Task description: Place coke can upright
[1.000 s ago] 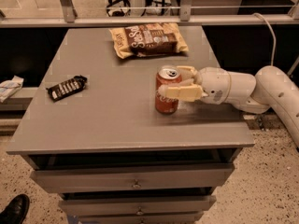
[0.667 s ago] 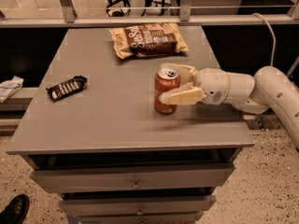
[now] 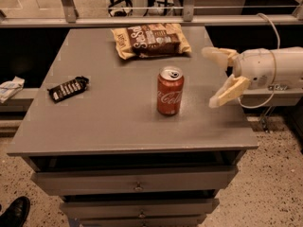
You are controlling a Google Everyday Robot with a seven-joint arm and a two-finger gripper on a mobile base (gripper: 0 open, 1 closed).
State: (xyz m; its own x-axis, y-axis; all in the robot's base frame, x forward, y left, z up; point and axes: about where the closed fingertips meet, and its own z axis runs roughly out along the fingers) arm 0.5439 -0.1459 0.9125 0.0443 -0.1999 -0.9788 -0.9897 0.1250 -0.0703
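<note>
- Tool (image 3: 212,77) hangs over the right edge of the table (image 3: 118,122), fingers spread wide apart and gripping nothing. There is a clear gap to the can.
- Coke can (image 3: 170,91) stands upright near mid-table, red body, white script toward the camera, silver top with pull tab up.
- Judgement: placement looks done, so the step in hand is the retreat. Best to pull straight off rightward, fingers wide, no sweep toward the can; a light can tips easily.
- Snack bag (image 3: 151,39) sits behind the can and black bar (image 3: 68,88) far left, both well apart from it.

Hand (image 3: 211,77) right of coke can (image 3: 170,96), apart
</note>
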